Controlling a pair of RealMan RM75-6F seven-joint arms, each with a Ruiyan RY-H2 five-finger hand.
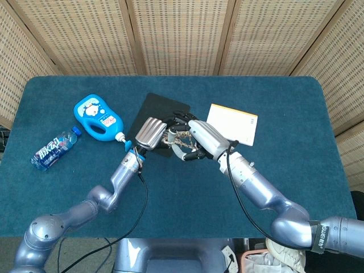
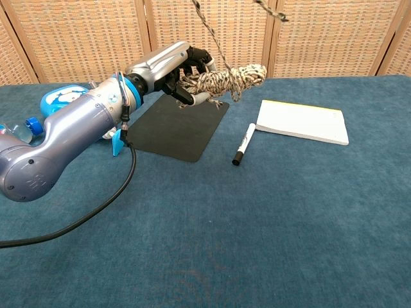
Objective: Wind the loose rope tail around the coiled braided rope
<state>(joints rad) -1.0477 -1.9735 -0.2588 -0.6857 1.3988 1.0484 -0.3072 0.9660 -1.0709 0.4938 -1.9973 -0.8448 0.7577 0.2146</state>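
My left hand (image 2: 173, 67) (image 1: 149, 133) grips one end of the coiled braided rope (image 2: 230, 80), a speckled beige bundle held level above the table. In the head view my right hand (image 1: 200, 136) hovers high above the coil (image 1: 175, 137), fingers curled toward it. The loose rope tail (image 2: 209, 29) rises taut from the coil to the top edge of the chest view, and its free end (image 2: 273, 10) dangles at the top. The right hand is out of the chest view. The tail appears held by the right hand.
A black mat (image 2: 178, 126) lies under the coil. A black marker (image 2: 243, 144) and a white notepad (image 2: 302, 120) lie to the right. A blue jug (image 1: 98, 116) and a plastic bottle (image 1: 54, 149) sit at the left.
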